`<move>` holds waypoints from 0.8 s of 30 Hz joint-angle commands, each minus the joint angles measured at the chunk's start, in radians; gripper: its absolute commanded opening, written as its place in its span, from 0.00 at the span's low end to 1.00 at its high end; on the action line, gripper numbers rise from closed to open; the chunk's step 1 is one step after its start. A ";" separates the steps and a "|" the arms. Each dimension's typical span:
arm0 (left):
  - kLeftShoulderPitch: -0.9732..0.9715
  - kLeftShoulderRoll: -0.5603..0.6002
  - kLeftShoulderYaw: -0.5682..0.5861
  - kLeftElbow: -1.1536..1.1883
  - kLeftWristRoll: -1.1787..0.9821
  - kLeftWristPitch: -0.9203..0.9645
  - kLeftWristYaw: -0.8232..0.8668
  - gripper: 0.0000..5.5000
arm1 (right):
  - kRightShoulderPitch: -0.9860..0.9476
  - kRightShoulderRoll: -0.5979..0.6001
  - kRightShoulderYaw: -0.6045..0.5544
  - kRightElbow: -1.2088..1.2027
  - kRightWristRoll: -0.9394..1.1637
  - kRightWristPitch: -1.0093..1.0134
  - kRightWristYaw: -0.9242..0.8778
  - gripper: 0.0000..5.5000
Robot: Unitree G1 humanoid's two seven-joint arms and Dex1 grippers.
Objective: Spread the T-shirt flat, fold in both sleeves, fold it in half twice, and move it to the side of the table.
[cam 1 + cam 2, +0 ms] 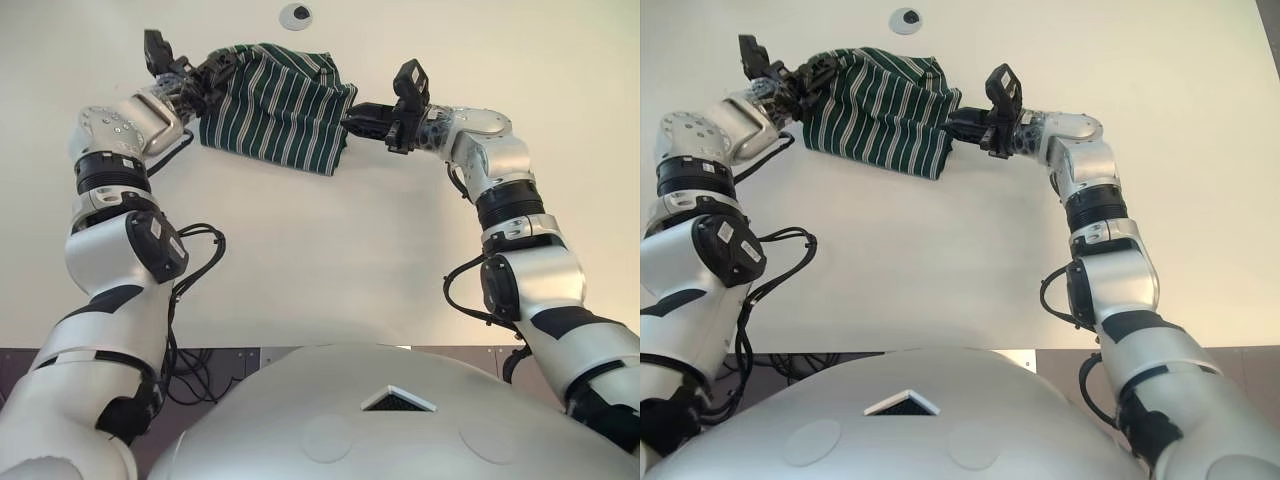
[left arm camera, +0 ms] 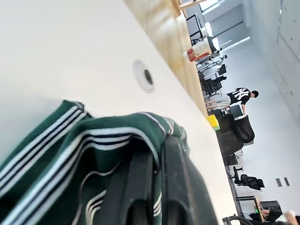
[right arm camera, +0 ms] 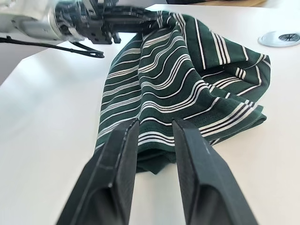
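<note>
The T-shirt (image 1: 275, 105), dark green with white stripes, lies folded into a thick bundle on the far part of the white table (image 1: 330, 250). My left gripper (image 1: 215, 70) is at the bundle's far left corner, shut on the cloth; in the left wrist view the fabric (image 2: 70, 154) drapes over its fingers (image 2: 176, 187). My right gripper (image 1: 350, 120) is at the bundle's right edge. In the right wrist view its fingers (image 3: 117, 159) stand a little apart, open, with the T-shirt's near corner (image 3: 154, 150) showing between them.
A round grey cable grommet (image 1: 296, 14) is set in the table just beyond the shirt. The near and right parts of the table are bare white surface. The table's front edge runs just ahead of my torso.
</note>
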 commanded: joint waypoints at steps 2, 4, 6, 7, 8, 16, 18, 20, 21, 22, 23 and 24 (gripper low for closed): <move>0.034 -0.008 -0.078 -0.039 0.086 -0.038 0.026 0.00 | -0.096 0.028 0.026 0.142 -0.080 -0.118 -0.065 0.23; 0.037 -0.012 -0.123 -0.013 0.136 -0.053 0.036 0.00 | -0.124 0.027 0.038 0.202 -0.124 -0.193 -0.110 0.23; 0.020 -0.028 -0.125 0.009 0.143 -0.059 0.035 0.00 | -0.133 0.032 0.029 0.232 -0.138 -0.245 -0.140 0.23; -0.001 -0.038 -0.092 0.030 0.123 -0.077 0.049 0.00 | -0.129 0.034 0.030 0.243 -0.148 -0.267 -0.155 0.23; -0.017 -0.043 -0.069 0.045 0.104 -0.077 0.050 0.06 | -0.123 0.036 0.028 0.251 -0.150 -0.279 -0.166 0.24; -0.078 -0.044 0.088 0.105 -0.012 -0.087 0.080 0.24 | -0.083 0.053 0.004 0.250 -0.133 -0.284 -0.148 0.24; -0.082 -0.045 0.108 0.118 -0.015 -0.131 0.107 0.28 | -0.075 0.054 -0.004 0.241 -0.126 -0.277 -0.142 0.24; -0.076 -0.044 0.098 0.114 0.013 -0.225 0.111 0.34 | -0.066 0.051 -0.012 0.232 -0.121 -0.276 -0.146 0.24; -0.063 -0.043 0.057 0.091 0.047 -0.256 0.080 0.37 | -0.067 0.049 -0.016 0.232 -0.124 -0.283 -0.159 0.24; -0.048 -0.044 0.023 0.060 0.067 -0.258 0.046 0.38 | -0.071 0.045 -0.019 0.233 -0.131 -0.295 -0.172 0.24; -0.013 -0.042 -0.035 -0.008 0.095 -0.257 -0.016 0.39 | -0.080 0.040 -0.015 0.237 -0.147 -0.321 -0.192 0.24; 0.030 -0.036 -0.108 -0.077 0.141 -0.273 -0.065 0.39 | -0.091 0.036 -0.007 0.241 -0.167 -0.353 -0.215 0.24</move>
